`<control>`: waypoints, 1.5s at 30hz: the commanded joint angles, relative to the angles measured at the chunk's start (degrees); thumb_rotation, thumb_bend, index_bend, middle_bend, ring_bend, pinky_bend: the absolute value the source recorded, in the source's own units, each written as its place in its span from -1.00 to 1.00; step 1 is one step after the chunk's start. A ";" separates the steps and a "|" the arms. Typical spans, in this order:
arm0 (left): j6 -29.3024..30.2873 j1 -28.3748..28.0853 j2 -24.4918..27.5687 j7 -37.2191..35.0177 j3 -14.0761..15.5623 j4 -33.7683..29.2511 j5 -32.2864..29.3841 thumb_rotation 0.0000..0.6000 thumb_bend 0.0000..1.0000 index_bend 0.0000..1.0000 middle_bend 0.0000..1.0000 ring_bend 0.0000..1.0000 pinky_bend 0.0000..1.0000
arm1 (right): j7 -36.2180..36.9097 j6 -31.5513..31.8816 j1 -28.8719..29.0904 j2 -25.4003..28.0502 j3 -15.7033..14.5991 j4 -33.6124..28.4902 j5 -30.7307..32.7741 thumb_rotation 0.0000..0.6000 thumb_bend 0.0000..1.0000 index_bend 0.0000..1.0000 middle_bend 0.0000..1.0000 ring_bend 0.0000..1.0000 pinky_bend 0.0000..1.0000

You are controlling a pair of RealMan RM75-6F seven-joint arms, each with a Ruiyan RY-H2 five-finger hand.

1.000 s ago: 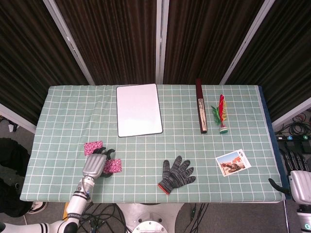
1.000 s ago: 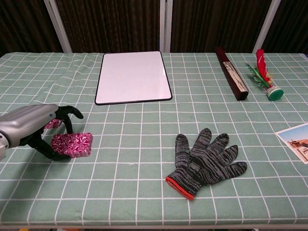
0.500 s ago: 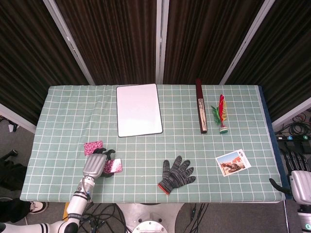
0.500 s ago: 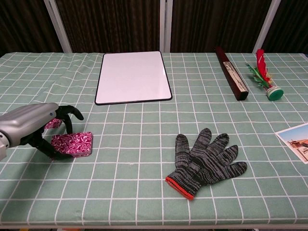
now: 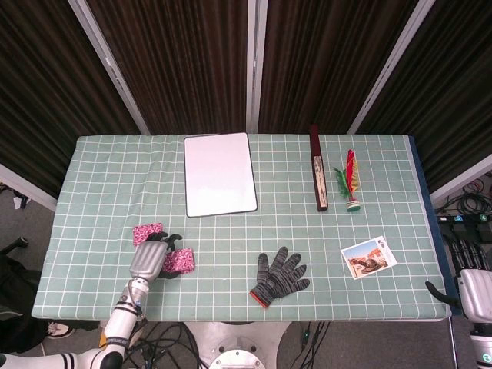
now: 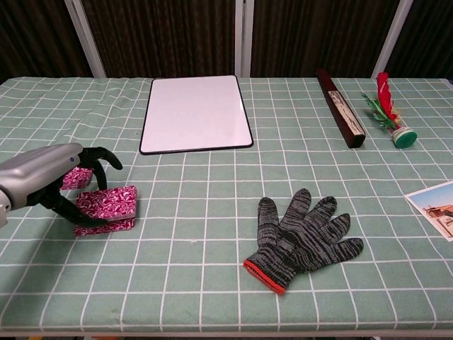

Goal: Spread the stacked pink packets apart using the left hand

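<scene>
Two pink packets show at the lower left of the table (image 6: pixel 212 177): the left hand (image 6: pixel 42 185) grips the nearer packet (image 6: pixel 107 202) between curled dark fingers (image 6: pixel 99 157), lifted slightly over a further pink layer beneath, while the other packet (image 5: pixel 147 232) lies just behind the hand. The right hand (image 5: pixel 470 286) sits off the table's lower right edge in the head view, and I cannot tell how its fingers lie. A grey knit glove (image 6: pixel 303 238) lies right of centre, a whiteboard (image 6: pixel 196 113) toward the top.
</scene>
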 commanded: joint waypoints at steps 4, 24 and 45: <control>-0.55 -1.75 1.08 1.21 -2.38 -1.54 -0.56 1.00 -0.53 -0.49 -0.03 -0.63 -0.64 | -0.06 0.12 -0.14 0.05 -0.09 -0.05 -0.03 1.00 -0.82 -1.00 -1.00 -1.00 -1.00; -3.98 -10.40 -4.18 4.70 -8.64 2.40 -6.39 1.00 -0.58 -0.55 -0.27 -0.68 -0.64 | 2.27 -0.22 -0.33 0.33 0.20 1.19 0.73 1.00 -0.82 -1.00 -1.00 -1.00 -1.00; 2.11 -6.28 4.66 -0.01 -5.59 -1.43 -1.29 1.00 -0.89 -0.78 -0.83 -0.96 -0.76 | 3.32 -0.17 -0.22 -0.32 0.32 2.35 0.57 1.00 -0.87 -1.00 -1.00 -1.00 -1.00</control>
